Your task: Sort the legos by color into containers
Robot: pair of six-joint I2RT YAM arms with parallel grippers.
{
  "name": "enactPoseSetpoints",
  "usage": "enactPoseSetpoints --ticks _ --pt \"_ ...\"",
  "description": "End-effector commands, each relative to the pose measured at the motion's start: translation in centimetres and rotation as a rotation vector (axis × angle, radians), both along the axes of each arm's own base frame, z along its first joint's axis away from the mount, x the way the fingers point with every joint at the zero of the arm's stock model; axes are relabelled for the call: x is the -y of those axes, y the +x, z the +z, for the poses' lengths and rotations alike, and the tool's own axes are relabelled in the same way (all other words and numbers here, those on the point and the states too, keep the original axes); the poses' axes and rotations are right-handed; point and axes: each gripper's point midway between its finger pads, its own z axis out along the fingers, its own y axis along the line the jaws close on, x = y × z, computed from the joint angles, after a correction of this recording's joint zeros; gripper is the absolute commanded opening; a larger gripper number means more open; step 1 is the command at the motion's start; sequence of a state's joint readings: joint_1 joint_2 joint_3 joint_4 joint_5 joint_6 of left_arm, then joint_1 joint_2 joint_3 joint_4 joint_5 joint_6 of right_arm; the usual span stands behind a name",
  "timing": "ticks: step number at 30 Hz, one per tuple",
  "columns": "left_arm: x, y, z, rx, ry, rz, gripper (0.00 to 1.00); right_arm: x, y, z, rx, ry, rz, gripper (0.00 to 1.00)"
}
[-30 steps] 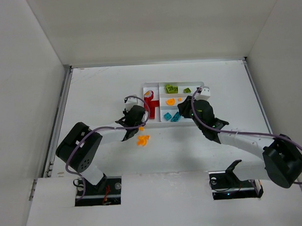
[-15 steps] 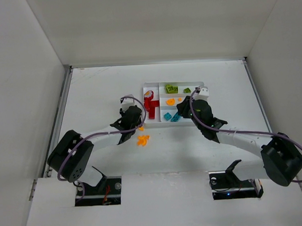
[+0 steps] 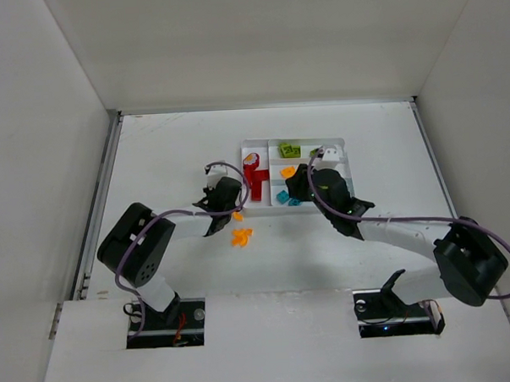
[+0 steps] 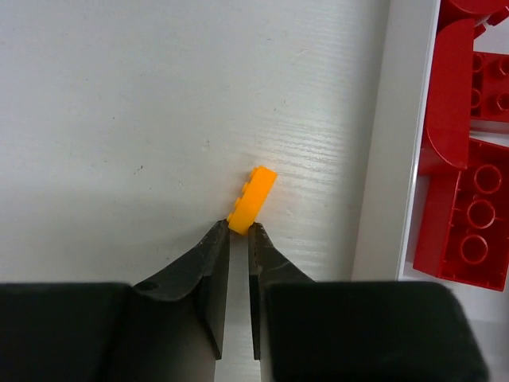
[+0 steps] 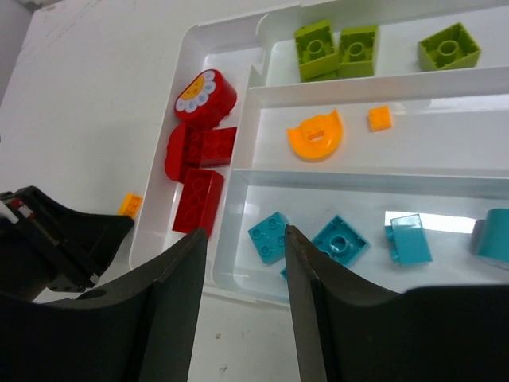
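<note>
My left gripper is on the table just left of the white tray, shut on the near end of a small orange brick. In the top view this gripper sits by the tray's near left corner. My right gripper is open and empty, hovering above the middle of the tray's near half. Below it lie teal bricks in the nearest long section. Orange pieces lie in the middle section, green bricks in the far one, red bricks in the tall narrow one.
More loose orange pieces lie on the table just in front of the left gripper. White walls enclose the table on the left, right and back. The right arm's body covers the tray's right half in the top view.
My right gripper has moved left and further over the tray, now covering most of the teal section. The left gripper has stayed by the orange brick beside the tray.
</note>
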State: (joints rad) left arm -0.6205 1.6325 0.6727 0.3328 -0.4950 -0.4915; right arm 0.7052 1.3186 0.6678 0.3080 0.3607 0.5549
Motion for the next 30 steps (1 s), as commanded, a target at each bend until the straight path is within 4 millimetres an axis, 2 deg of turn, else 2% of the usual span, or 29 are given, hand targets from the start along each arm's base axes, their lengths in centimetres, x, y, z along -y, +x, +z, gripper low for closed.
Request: enactPoseSetpoints --ticks 1,4,8,10,12,19,24,30 --pt "0.3 0.9 2.6 0.068 -0.049 0.025 0.06 -3.7 0.1 1.9 0.059 -0.005 0.107 0.52" --pt "-0.3 0.2 4.4 0.108 -0.099 0.039 0.05 -7.4 -1.4 1.1 0.057 -0.059 0.258 0.55" --pt "-1.5 -1.0 6.4 0.148 -0.178 0.063 0.05 -12.5 -4.9 0.0 0.067 -0.12 0.482 0.56" --pt "-2.2 -1.7 7.2 0.16 -0.224 0.074 0.05 -14.6 -6.5 -1.0 0.059 -0.148 0.574 0.57" --pt "-2.7 -2.1 7.5 0.163 -0.259 0.081 0.06 -15.7 -7.2 -2.0 0.036 -0.159 0.616 0.58" --pt "-3.8 -2.8 8.6 0.198 -0.379 0.099 0.07 -17.2 -6.9 -6.1 -0.089 -0.181 0.607 0.63" --pt "-3.9 -2.8 8.8 0.227 -0.446 0.097 0.08 -18.0 -6.1 -7.2 -0.117 -0.234 0.574 0.63" --pt "-3.4 -3.3 9.1 0.235 -0.519 0.068 0.08 -17.8 -4.2 -8.8 -0.153 -0.323 0.465 0.6"
